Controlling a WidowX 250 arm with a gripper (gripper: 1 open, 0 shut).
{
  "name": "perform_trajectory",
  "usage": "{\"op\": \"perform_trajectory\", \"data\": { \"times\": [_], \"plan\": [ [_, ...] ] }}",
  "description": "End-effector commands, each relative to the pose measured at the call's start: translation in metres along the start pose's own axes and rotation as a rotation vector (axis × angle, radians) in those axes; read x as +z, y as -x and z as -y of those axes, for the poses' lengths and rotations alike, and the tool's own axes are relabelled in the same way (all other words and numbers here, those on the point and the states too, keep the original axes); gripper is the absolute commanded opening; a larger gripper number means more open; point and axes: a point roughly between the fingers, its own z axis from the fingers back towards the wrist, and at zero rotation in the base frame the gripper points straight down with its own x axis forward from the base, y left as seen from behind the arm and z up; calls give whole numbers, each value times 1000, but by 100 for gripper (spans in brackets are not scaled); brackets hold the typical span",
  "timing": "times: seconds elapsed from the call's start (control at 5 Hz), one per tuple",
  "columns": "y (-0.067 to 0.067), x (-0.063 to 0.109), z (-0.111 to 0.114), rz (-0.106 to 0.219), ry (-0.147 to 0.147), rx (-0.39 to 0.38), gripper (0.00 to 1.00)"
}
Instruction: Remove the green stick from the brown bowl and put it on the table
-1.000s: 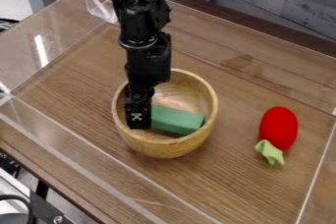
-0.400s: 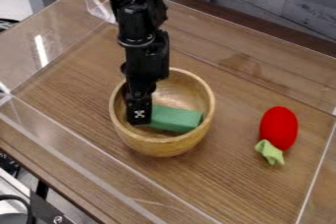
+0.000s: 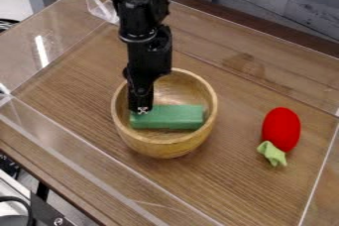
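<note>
Nearest stood the clear wall point(image 3: 79, 151) edging the wooden worktop point(image 3: 252, 71). Just beyond it sat the brown bowl point(image 3: 166, 143), with the green stick point(image 3: 172, 118) lying across its inside, its left end under the gripper point(image 3: 137, 107). The black arm point(image 3: 143, 32) reached straight down from the far side, and the jaws were just above the stick's left end. A red strawberry toy point(image 3: 279, 129) lay well apart to the right.

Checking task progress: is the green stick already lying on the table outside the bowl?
No, the green stick lies inside the brown bowl, with the gripper at its left end.
</note>
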Motion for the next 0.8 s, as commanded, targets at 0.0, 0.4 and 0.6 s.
{"op": "perform_trajectory", "data": {
  "times": [0.0, 0.4, 0.6],
  "plan": [
    [-5, 24, 2, 28, -64, 3, 0],
    [-9, 22, 9, 28, -73, -17, 0],
    [-10, 16, 11, 24, -72, -30, 0]
  ]
}}
